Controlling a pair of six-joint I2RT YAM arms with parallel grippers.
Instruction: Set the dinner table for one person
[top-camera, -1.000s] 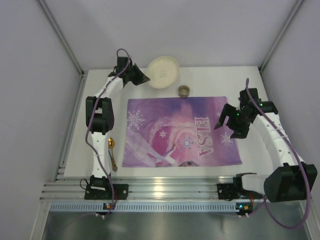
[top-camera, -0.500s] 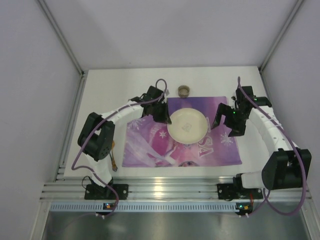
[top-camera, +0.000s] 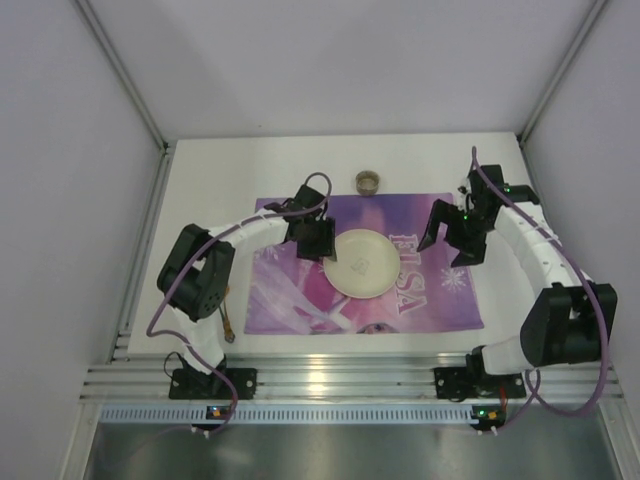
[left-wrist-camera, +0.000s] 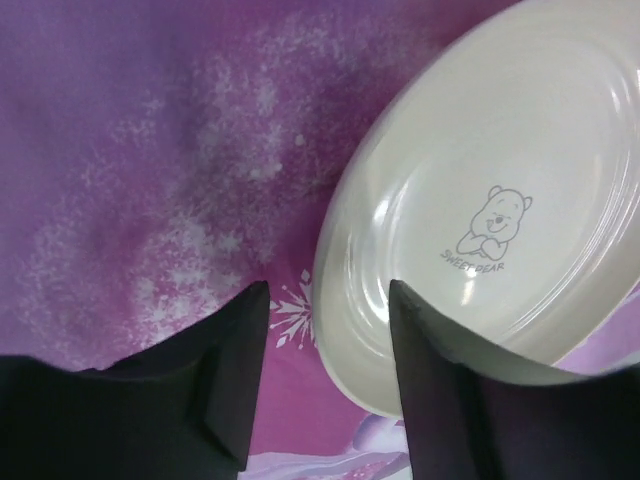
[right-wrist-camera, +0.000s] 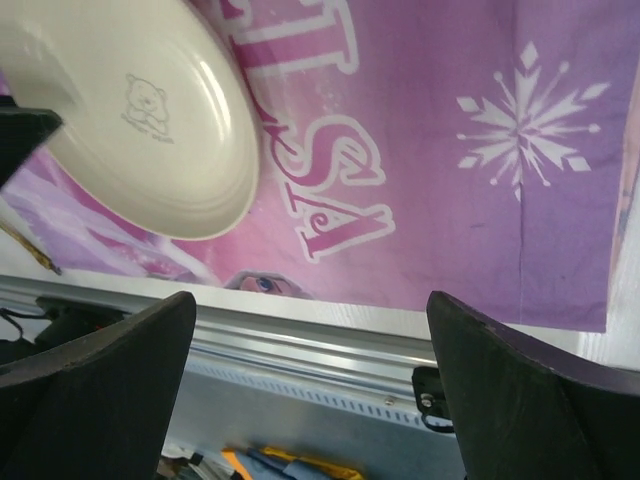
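**A:** Which step is this?
**B:** Plate placement. The left jaws stand parted astride the plate (top-camera: 363, 263) rim, released. The plate lies mid-mat (top-camera: 290, 290) on the white counter (top-camera: 210, 180). The right jaws gape, empty, over the mat's right side.
**A:** And next?
**B:** Likely lift the left jaws clear, then fetch the cup with the right.
**A:** Anything hidden?
**B:** The spoon, partly behind the left arm (top-camera: 200, 280). I can't see inside the cup (top-camera: 368, 181).
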